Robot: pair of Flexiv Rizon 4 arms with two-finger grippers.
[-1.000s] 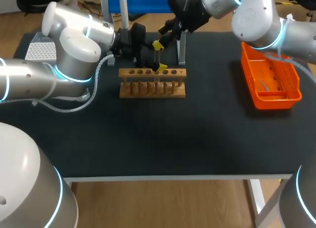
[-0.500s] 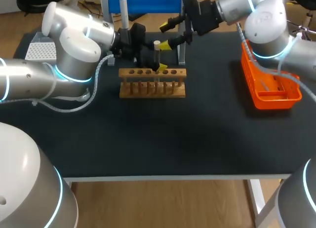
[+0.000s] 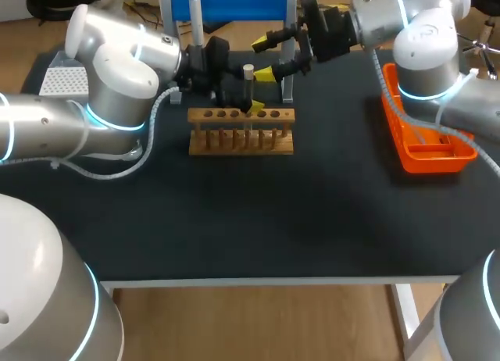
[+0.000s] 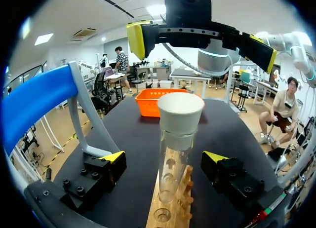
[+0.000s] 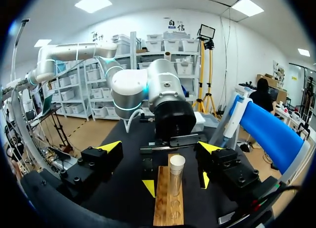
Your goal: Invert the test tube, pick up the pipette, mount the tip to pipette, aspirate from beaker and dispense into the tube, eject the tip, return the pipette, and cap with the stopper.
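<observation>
Right hand (image 3: 264,57) withdrawn, tube (image 4: 174,164) within left hand (image 4: 165,157)

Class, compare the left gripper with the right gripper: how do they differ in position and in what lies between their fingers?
The left gripper has the stoppered test tube standing between its fingers, untouched; the right gripper has nothing between its own. The left gripper sits at the wooden rack; the right gripper hangs farther back, off the rack. Both are open, with yellow tips.
</observation>
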